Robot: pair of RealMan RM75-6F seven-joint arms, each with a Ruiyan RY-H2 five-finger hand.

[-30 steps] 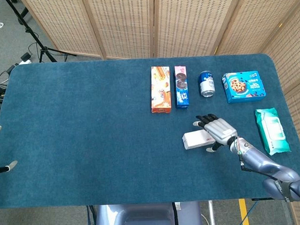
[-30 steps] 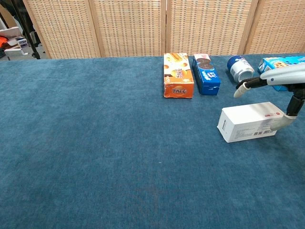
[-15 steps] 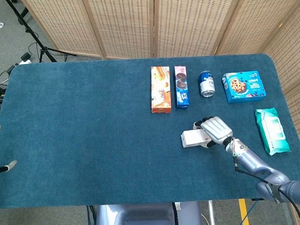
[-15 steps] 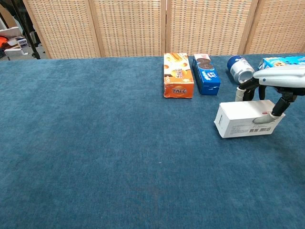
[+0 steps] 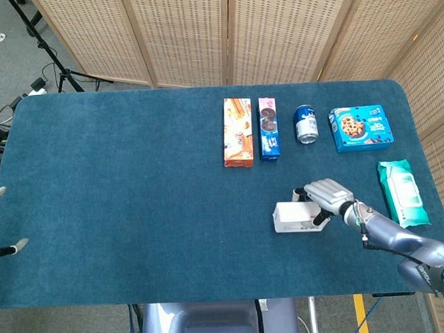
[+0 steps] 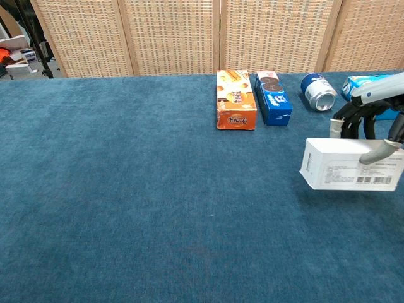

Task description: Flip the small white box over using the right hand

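Observation:
The small white box (image 5: 293, 217) (image 6: 351, 166) is at the table's right side, tipped up so its label side with barcodes faces the chest view. My right hand (image 5: 328, 194) (image 6: 372, 120) grips its right end from above, thumb (image 6: 377, 149) on the near face and the other fingers curled behind the top edge. In the chest view the box looks raised off the blue cloth. Only fingertips of my left hand (image 5: 8, 249) show at the far left table edge, spread apart and holding nothing.
A row stands behind the box: an orange box (image 5: 237, 132), a blue cookie box (image 5: 268, 127), a can (image 5: 305, 124) on its side and a blue cookie pack (image 5: 361, 127). A green wipes pack (image 5: 403, 193) lies to the right of my hand.
My right hand went from lying flat over the box to gripping it. The box has tipped up onto its edge, risen and shifted slightly right and toward me. The left hand barely moved.

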